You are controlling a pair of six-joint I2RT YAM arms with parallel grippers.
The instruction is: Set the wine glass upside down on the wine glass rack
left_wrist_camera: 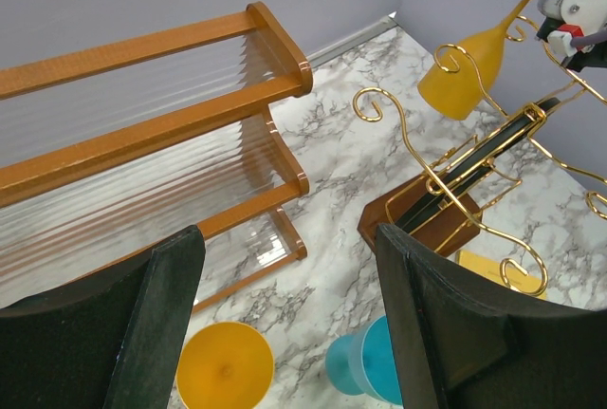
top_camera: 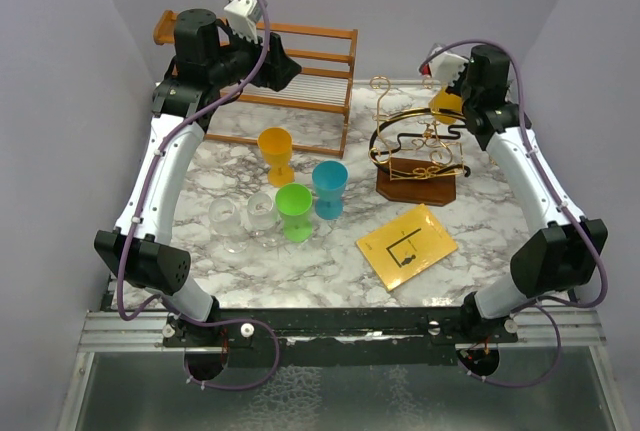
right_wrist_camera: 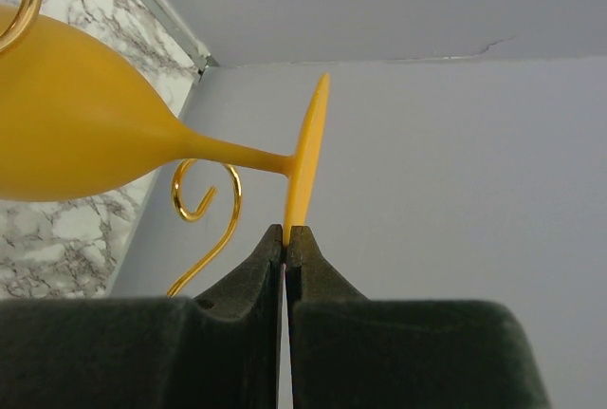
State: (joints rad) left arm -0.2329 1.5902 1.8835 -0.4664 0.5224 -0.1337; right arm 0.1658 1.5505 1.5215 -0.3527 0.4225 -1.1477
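A yellow wine glass point(top_camera: 446, 102) hangs tilted, foot up and bowl down, over the top of the gold wire rack point(top_camera: 420, 146) on its dark wooden base point(top_camera: 420, 188). My right gripper point(right_wrist_camera: 286, 235) is shut on the rim of the glass's foot point(right_wrist_camera: 305, 158); the bowl point(right_wrist_camera: 76, 134) lies beside a curled hook point(right_wrist_camera: 204, 195). In the left wrist view the glass point(left_wrist_camera: 465, 72) overlaps a hook of the rack point(left_wrist_camera: 455, 172); I cannot tell if it rests on it. My left gripper point(left_wrist_camera: 289, 238) is open and empty, high over the table by the wooden shelf.
An orange-brown slatted shelf point(top_camera: 300, 71) stands at the back. An orange goblet point(top_camera: 275, 151), a blue cup point(top_camera: 329, 189), a green cup point(top_camera: 294, 211) and two clear glasses point(top_camera: 245, 219) stand mid-table. A yellow card point(top_camera: 406, 245) lies in front of the rack.
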